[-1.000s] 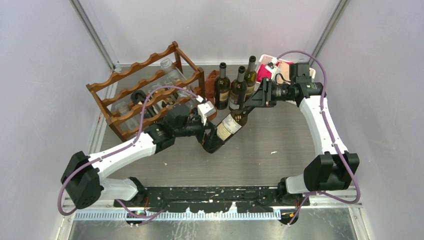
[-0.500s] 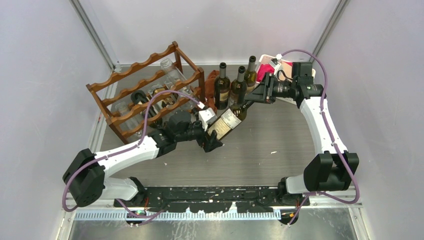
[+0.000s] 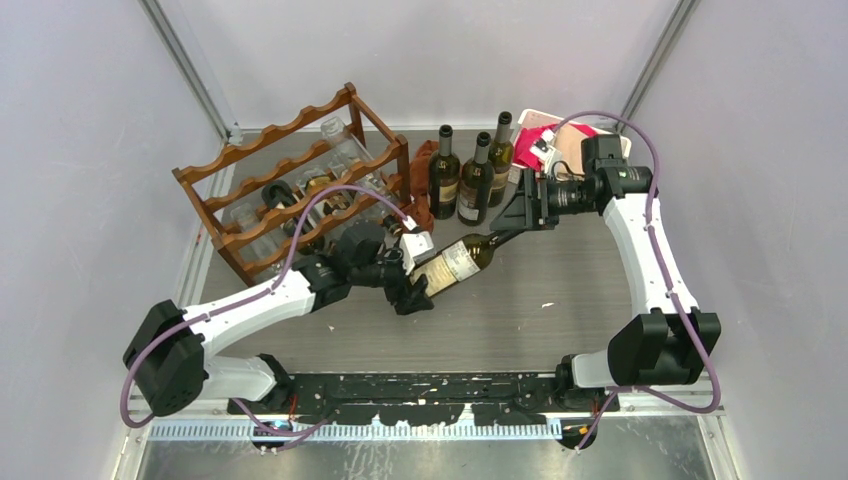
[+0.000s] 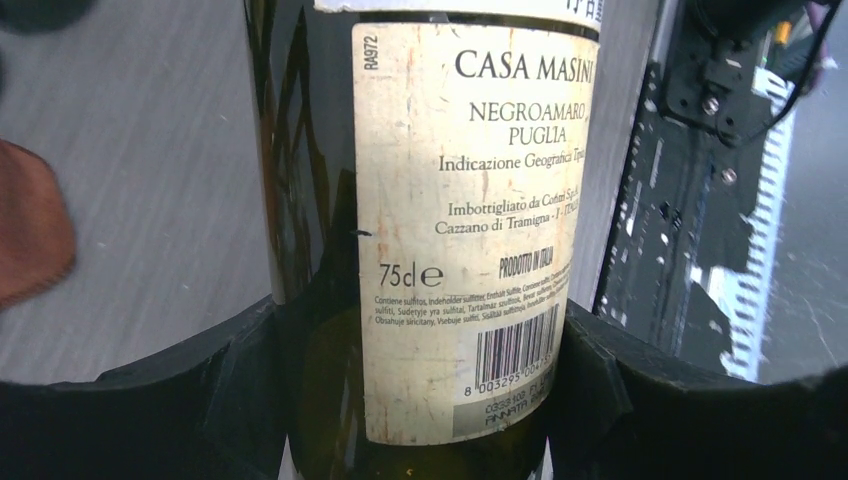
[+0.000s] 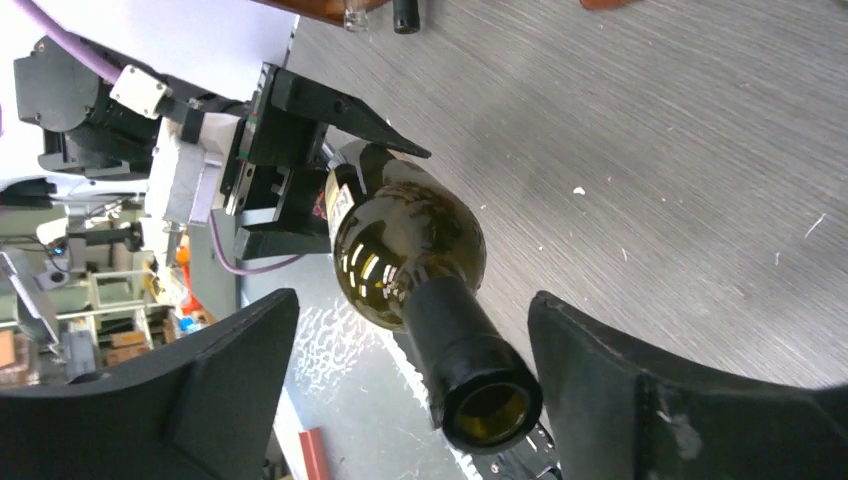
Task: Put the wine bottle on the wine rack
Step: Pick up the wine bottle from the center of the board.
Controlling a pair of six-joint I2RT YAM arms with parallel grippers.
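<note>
Your left jaws seem clamped on the wine bottle [image 3: 455, 264] body; your right jaws gape either side of its neck, untouching.

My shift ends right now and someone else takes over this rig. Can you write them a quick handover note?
Left gripper: shut on the lower body of the wine bottle, which is tilted, apparently off the table, with its neck toward the right arm.
Right gripper: open, fingers either side of the neck, not touching.
Wine rack: back left, bottles already lying in it.
Done: bottle is in the left gripper alone.
Left: carry it to the rack and lay it in a free cradle.
</note>
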